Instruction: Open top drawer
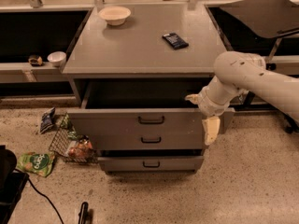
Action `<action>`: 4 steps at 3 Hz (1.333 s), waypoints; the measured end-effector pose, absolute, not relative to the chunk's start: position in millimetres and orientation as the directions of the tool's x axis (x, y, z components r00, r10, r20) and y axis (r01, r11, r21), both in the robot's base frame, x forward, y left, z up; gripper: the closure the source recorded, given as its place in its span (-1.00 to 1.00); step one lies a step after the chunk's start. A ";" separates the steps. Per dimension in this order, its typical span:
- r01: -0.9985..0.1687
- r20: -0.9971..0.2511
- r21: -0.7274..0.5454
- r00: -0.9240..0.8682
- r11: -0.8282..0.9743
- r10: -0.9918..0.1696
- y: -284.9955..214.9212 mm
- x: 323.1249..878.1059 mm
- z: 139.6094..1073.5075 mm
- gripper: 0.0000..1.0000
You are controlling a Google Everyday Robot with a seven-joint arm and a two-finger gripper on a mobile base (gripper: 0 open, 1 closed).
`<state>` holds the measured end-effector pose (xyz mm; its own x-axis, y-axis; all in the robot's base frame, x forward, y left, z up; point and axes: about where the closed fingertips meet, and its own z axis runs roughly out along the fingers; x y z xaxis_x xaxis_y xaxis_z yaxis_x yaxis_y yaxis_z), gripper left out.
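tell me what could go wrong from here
The gripper sits at the right end of the top drawer, away from its handle; a pull there might skew and jam it. The drawer is already partly out, so pulling too far may overextend it.
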<state>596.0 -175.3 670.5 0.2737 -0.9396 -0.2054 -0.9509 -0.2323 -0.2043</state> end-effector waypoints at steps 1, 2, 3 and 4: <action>-0.956 -0.281 -0.110 0.294 -0.273 -0.914 -169.4 575.1 668.4 -1.00; -0.952 -0.317 -0.023 0.295 -0.304 -0.901 -163.0 553.0 667.0 -0.64; -0.947 -0.310 0.032 0.294 -0.319 -0.904 -159.1 530.5 674.7 -0.17; -0.949 -0.276 0.056 0.283 -0.309 -0.919 -162.0 510.4 690.3 0.30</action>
<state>510.4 -162.0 690.3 0.2829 -0.9185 -0.2762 -0.9494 -0.3092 0.0557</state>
